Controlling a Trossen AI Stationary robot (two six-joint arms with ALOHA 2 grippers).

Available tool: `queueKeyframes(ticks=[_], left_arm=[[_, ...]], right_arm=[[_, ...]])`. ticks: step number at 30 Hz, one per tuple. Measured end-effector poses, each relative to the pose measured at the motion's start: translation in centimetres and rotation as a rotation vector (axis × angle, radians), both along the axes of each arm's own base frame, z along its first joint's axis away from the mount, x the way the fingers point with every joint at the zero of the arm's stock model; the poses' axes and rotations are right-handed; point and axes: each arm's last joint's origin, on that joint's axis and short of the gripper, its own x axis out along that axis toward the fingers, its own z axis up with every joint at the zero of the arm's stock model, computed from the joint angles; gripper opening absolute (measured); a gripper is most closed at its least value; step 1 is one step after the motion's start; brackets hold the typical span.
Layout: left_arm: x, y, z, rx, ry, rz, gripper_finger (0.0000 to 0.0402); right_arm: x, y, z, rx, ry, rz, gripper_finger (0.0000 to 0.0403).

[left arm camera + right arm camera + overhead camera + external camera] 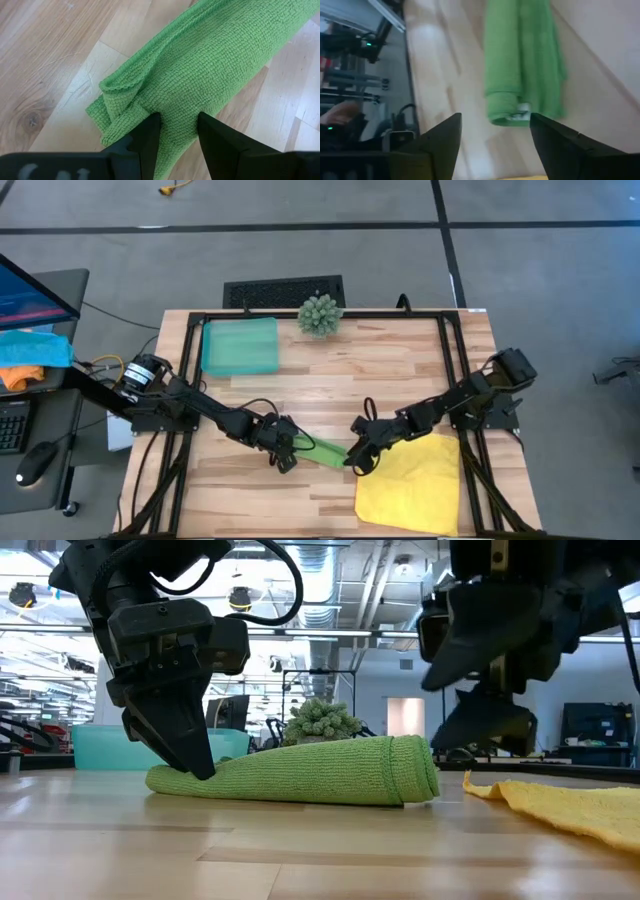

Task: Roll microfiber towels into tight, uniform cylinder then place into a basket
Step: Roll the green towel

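Your left arm reaches low from the counter's left edge toward the middle front, forearm nearly flat, wrist tipped down. Left gripper (179, 131) has its fingers pinched on the end of the green towel (322, 449), partly closed with a fold of cloth between the 2 tips; in the low view those fingers (190, 745) press down onto the roll's left end, touching the counter (400, 370).

Green towel lies as 1 loose roll, on its side, between both grippers, slightly flattened, one end showing a label.

Your right arm comes in from the right edge, elbow raised, wrist angled toward the roll's other end. Right gripper (495, 132) hangs just above that end with fingers spread wide, holding nothing, clear of the cloth.

Yellow towel (410, 485) lies flat and unrolled at the front right, partly under the right arm, near the roll but not touching it.

Basket (240, 345) sits at the back left, well apart from both towels, with a spiky green ball plant (320, 315) beside it at the back edge
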Motion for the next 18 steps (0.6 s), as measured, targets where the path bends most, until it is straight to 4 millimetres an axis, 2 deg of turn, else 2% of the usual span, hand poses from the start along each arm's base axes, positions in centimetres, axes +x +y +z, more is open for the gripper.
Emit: queueKeyframes(ticks=[18], left_arm=[[0.0, 0.0, 0.0, 0.002, -0.001, 0.000, 0.0130]], right_arm=[[0.3, -2.2, -0.6, -0.031, 0.067, -0.066, 0.0260]])
